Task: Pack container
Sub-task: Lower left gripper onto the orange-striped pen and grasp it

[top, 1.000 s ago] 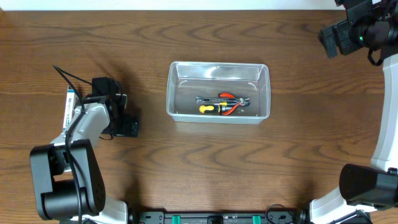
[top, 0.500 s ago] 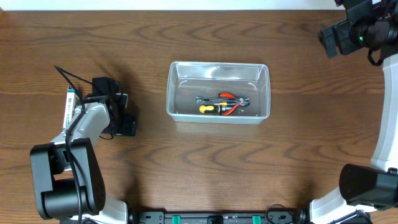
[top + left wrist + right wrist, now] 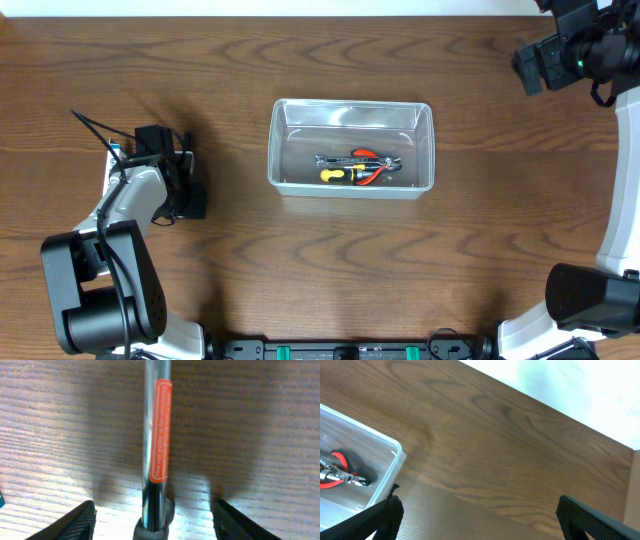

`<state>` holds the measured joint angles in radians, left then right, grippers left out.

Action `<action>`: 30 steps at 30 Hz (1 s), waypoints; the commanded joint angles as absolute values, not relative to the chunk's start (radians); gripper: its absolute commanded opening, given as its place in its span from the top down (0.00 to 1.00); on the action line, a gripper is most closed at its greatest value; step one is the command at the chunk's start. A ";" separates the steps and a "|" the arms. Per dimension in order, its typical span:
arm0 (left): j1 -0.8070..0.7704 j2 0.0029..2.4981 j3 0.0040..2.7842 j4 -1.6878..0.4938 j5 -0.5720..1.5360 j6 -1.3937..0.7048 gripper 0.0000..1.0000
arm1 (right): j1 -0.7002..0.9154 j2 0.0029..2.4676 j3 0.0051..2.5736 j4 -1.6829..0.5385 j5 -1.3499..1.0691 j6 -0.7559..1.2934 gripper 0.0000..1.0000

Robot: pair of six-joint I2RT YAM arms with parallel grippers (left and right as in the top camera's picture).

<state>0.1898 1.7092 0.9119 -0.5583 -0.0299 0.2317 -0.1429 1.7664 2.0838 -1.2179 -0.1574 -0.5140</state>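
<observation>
Since the earlier frame, the left tool (image 3: 178, 188) has shifted slightly toward the left edge of the brown wooden bench (image 3: 300, 270). It sits low with its fingers partly open and closing, either side of one chrome shaft with an orange-red label (image 3: 160, 430), touching neither side. The right tool (image 3: 548, 58) hangs over the far right corner, released and empty. One clear plastic rectangular container (image 3: 350, 104) rests at the bench centre. It holds roughly three overlapping hand tools (image 3: 358, 168), hard to separate. Both ends of the shaft are cut off, and from overhead the arm hides it.
</observation>
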 commanded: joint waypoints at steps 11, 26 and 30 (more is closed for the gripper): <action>0.196 1.729 0.906 -0.540 -0.037 0.224 0.56 | -0.145 1.769 2.077 -1.227 -0.161 -0.513 0.01; 0.196 1.729 0.909 -0.536 -0.038 0.224 0.86 | -0.146 1.769 2.077 -1.224 -0.160 -0.513 0.01; 0.196 1.720 0.925 -0.541 -0.038 0.223 0.92 | -0.145 1.769 2.077 -1.224 -0.161 -0.513 0.01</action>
